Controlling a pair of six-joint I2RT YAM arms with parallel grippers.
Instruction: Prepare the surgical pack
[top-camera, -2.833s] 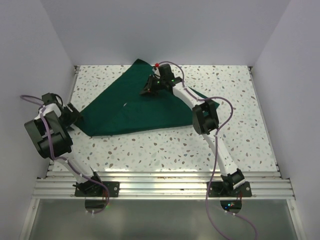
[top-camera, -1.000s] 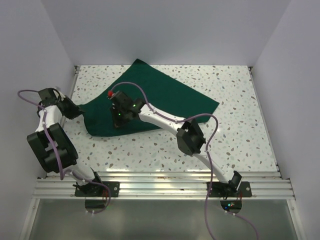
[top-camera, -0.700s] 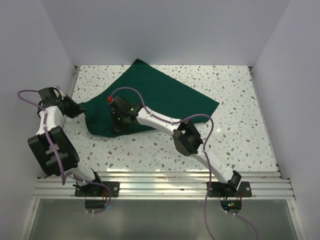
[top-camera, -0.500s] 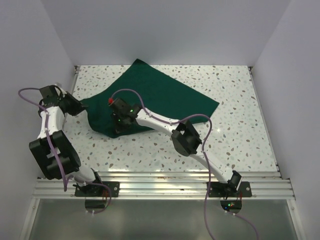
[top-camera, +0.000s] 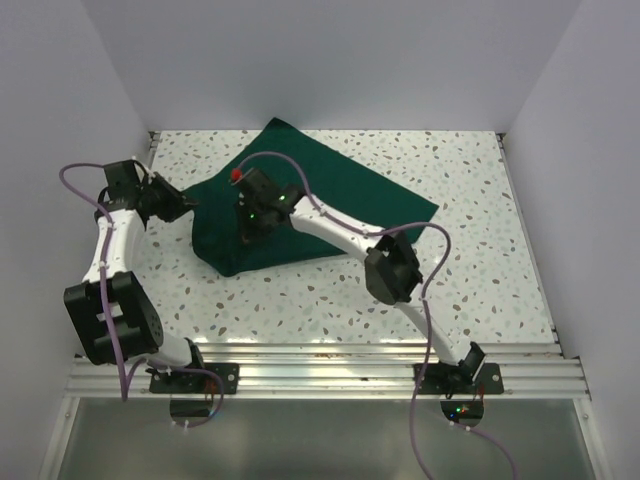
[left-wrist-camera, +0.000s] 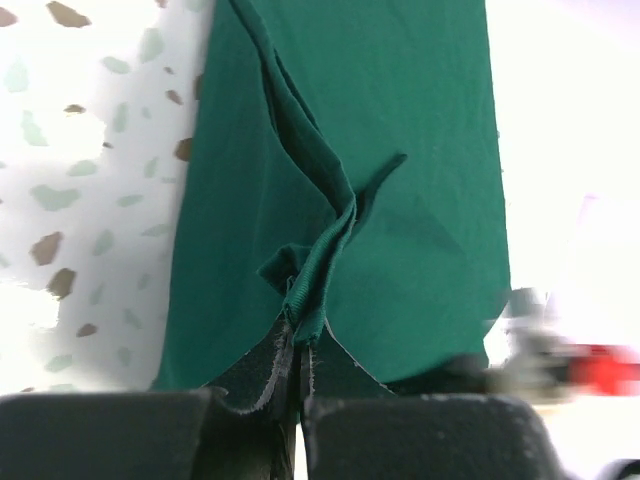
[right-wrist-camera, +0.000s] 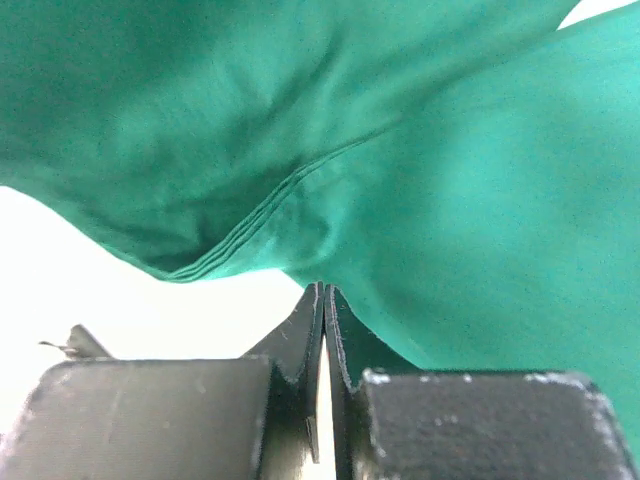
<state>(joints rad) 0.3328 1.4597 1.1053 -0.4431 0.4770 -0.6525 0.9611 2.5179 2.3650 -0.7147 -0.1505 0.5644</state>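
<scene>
Over table (top-camera: 480, 260): clamping cloth (top-camera: 340, 190) fold in closed left gripper (left-wrist-camera: 298, 345), holding nothing in closed right gripper (right-wrist-camera: 322, 292) above cloth edge.

Both built the same: left arm (top-camera: 108, 240) and right arm (top-camera: 335, 232) have white tube links, chunky black joint housings (top-camera: 110, 318) and black base plates (top-camera: 195, 380). A purple cable (top-camera: 427, 318) loops loose along each arm. There's a red knob (top-camera: 236, 174) and a green LED (top-camera: 253, 210) by the right wrist, plus small lights at its base. Left gripper (left-wrist-camera: 297, 335) and right gripper (right-wrist-camera: 322, 290) have matte black bodies and thin black fingers (right-wrist-camera: 295, 345) with rough-edged tips.
</scene>
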